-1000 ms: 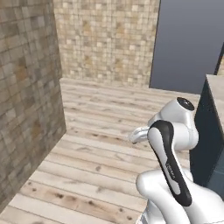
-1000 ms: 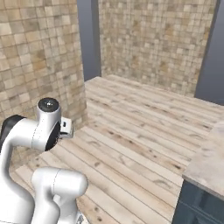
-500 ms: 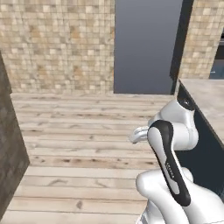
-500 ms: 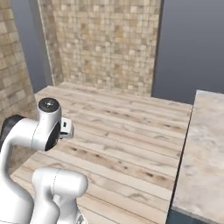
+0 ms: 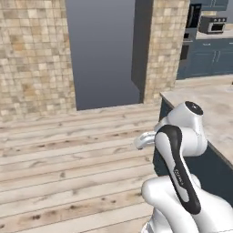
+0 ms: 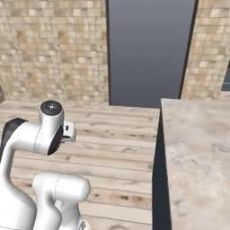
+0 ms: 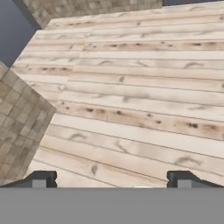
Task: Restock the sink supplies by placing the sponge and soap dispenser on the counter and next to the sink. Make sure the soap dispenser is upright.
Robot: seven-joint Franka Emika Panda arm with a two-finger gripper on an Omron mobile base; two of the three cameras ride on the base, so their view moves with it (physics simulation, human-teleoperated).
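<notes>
Right now gripper (image 7: 112, 179) is wide open w/ nothing btwn its 2 fingertips (image 7: 41, 178), pointing down at bare plank floor (image 7: 131, 100). Arm (image 5: 179, 154) sits folded above base, beside end of marbled counter (image 6: 197, 152), which runs along robot's right over dark blue cabinets (image 5: 205, 175). Ahead: tan tile walls (image 6: 54, 49) either side of a grey opening (image 6: 150, 49). Sponge, soap dispenser & sink: can't tell where they are from these frames.
</notes>
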